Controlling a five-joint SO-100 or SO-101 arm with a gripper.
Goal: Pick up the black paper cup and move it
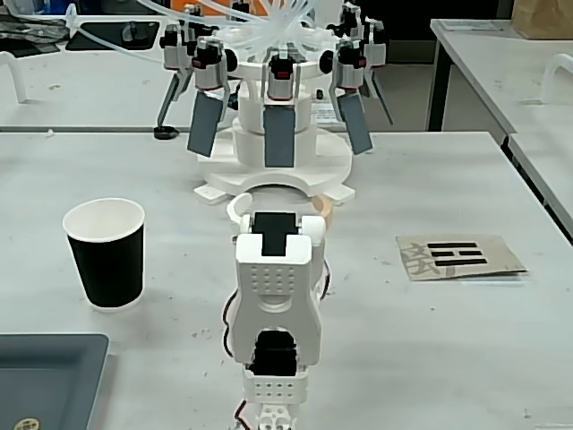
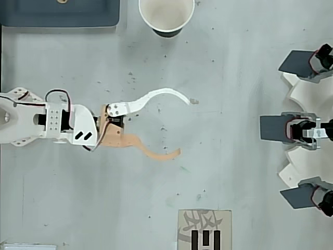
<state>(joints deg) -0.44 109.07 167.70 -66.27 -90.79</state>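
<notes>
The black paper cup (image 1: 107, 260) stands upright on the grey table, left of the arm in the fixed view. In the overhead view the cup (image 2: 166, 15) sits at the top edge, showing its white inside. My gripper (image 2: 186, 126) is open and empty, its white finger (image 2: 156, 96) and orange finger (image 2: 151, 152) spread wide over bare table. It points away from the arm's base, well clear of the cup. In the fixed view the arm's body hides most of the gripper; only the white finger (image 1: 235, 209) and a bit of the orange one (image 1: 328, 211) peek out.
A dark grey tray (image 1: 45, 376) lies at the near left corner, also seen in the overhead view (image 2: 60, 13). A white stand with several dark paddles (image 1: 277, 134) faces the gripper (image 2: 302, 127). A cardboard card with black marks (image 1: 458, 256) lies to the right.
</notes>
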